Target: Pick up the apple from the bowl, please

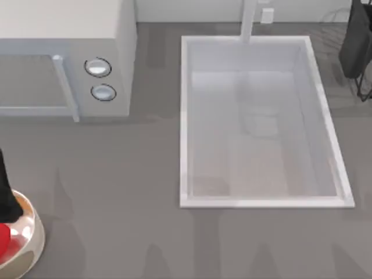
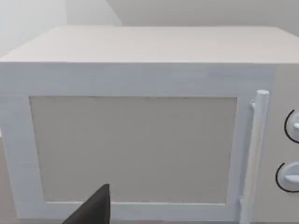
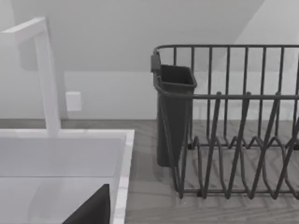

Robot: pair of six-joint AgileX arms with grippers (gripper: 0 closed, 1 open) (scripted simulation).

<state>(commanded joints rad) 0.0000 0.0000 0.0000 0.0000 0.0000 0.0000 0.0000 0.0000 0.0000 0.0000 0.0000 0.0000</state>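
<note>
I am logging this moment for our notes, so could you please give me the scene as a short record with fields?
apple: red apple inside the bowl, cut by the top view's left edge
bowl: cream-white bowl at the table's front left corner
left arm: dark part above the bowl; left wrist view faces the microwave
right arm: its wrist view faces the dish rack and faucet
sink: white sink right of centre
microwave dials: two dials
task state: apple not yet lifted
</note>
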